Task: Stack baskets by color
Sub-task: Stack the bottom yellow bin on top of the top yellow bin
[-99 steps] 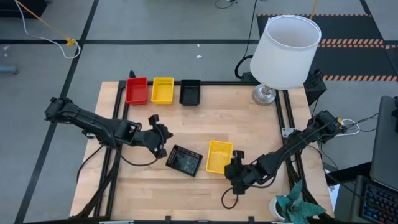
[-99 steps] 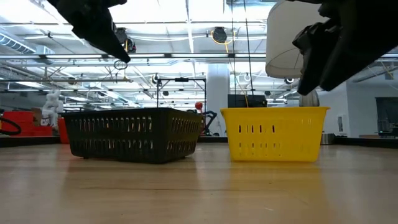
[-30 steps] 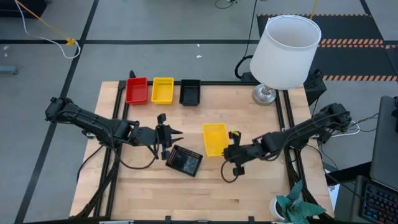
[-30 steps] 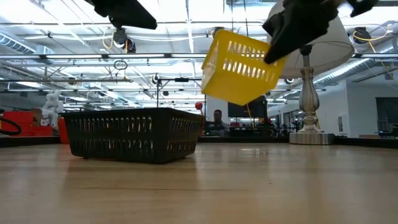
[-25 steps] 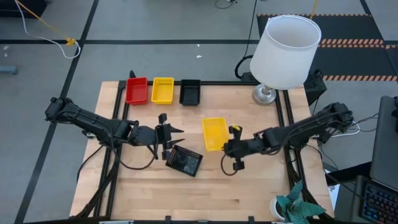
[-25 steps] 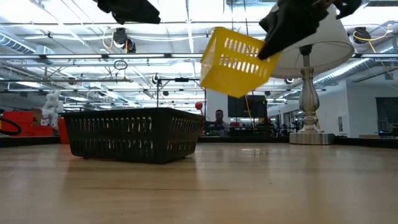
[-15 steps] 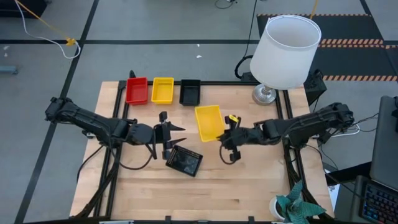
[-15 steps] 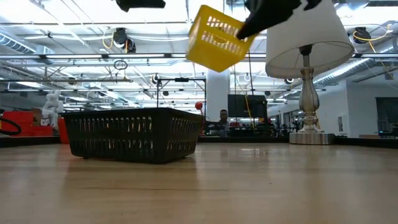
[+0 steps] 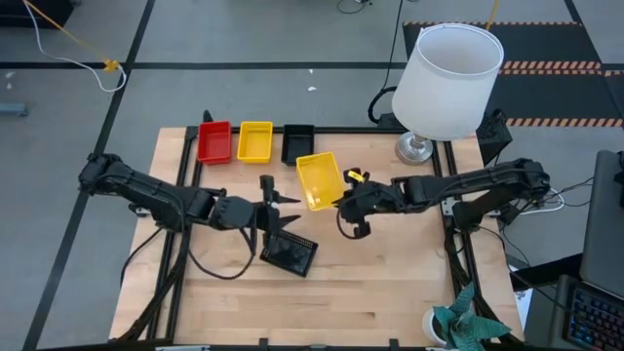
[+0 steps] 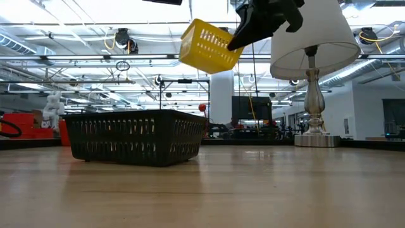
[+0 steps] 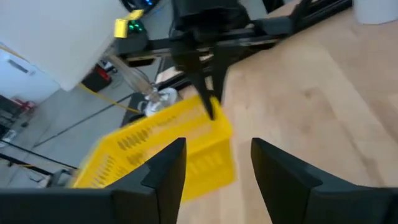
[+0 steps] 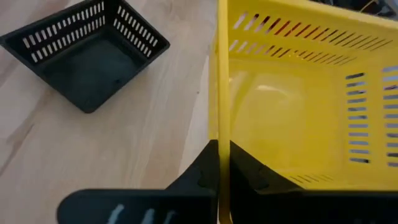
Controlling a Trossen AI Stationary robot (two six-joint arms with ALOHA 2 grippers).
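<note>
My right gripper (image 9: 341, 199) is shut on a yellow basket (image 9: 319, 180), carried high above the table's middle (image 10: 205, 45). A black basket (image 9: 290, 253) rests on its base on the wood (image 10: 136, 135). Just beyond its far left corner, my left gripper (image 9: 278, 210) hangs open with nothing between its fingers (image 11: 214, 168); it faces the yellow basket (image 11: 155, 155). Along the far edge, a red basket (image 9: 214, 141), a second yellow basket (image 9: 255, 140) and a second black basket (image 9: 297, 143) stand in a row. My right gripper pinches one side wall of the yellow basket at its rim (image 12: 219, 134), with one finger inside the basket and one outside. It comes from the table's right, slanting down. The basket is lifted clear and tipped, its open top turned partly toward the gripper.
A large white lamp (image 9: 450, 78) stands on its foot at the far right corner. A green plant (image 9: 466, 327) sits at the near right corner. Bare wood lies along the near edge and at the right of the black basket.
My right gripper has carried the yellow basket up and toward the far left, from beside the lone black basket toward the back row, and the basket has turned and tipped on the way. My left gripper has rolled and shifted a little toward the right.
</note>
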